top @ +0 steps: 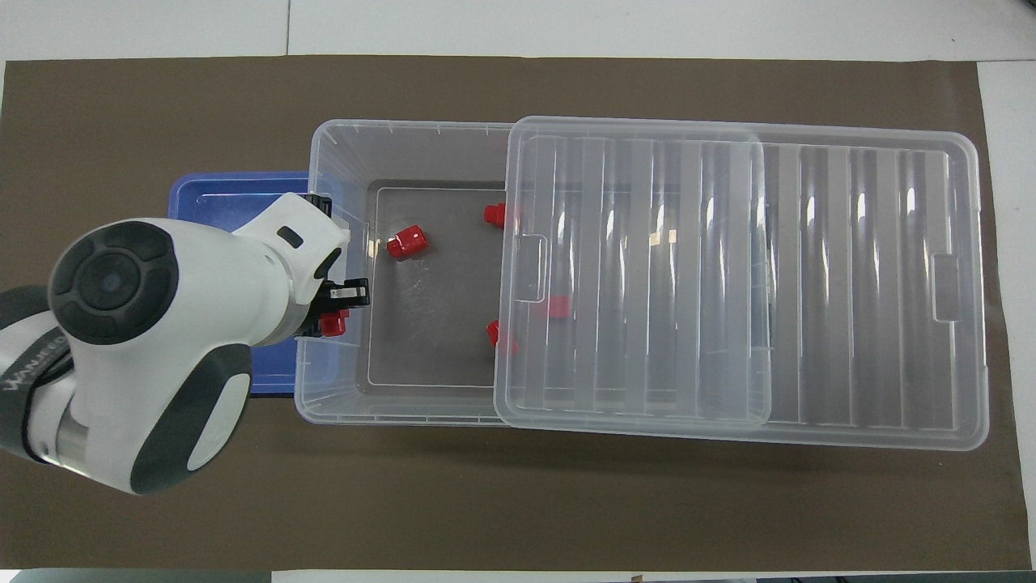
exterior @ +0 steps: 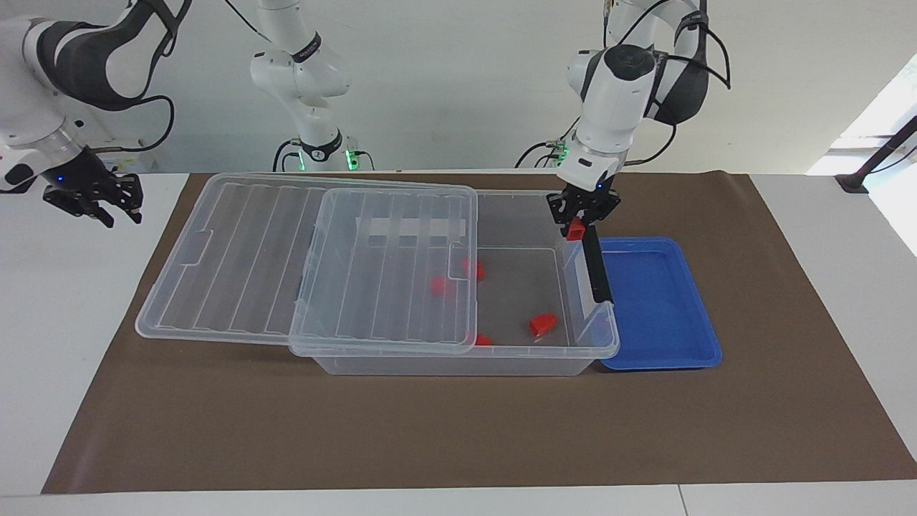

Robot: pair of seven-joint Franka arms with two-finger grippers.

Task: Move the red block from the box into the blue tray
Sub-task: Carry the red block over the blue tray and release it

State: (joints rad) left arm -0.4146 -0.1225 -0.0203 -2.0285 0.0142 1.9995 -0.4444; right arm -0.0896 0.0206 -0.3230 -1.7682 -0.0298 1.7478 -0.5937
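My left gripper (exterior: 582, 215) is shut on the red block (exterior: 575, 228) and holds it in the air over the box's end wall by the black latch bar (exterior: 595, 264); the block also shows in the overhead view (top: 333, 324) under the gripper (top: 344, 312). The clear box (exterior: 458, 357) stands mid-table with its ribbed lid (exterior: 308, 265) slid toward the right arm's end. The blue tray (exterior: 663, 308) lies beside the box at the left arm's end; the left arm hides part of it in the overhead view (top: 218, 194). My right gripper (exterior: 92, 197) hangs off the mat at the right arm's end.
Several other red pieces lie in the box: one in the open part (exterior: 542, 324), two at the lid's edge (exterior: 473, 269), one under the lid (exterior: 438, 286). A brown mat (exterior: 458, 430) covers the table.
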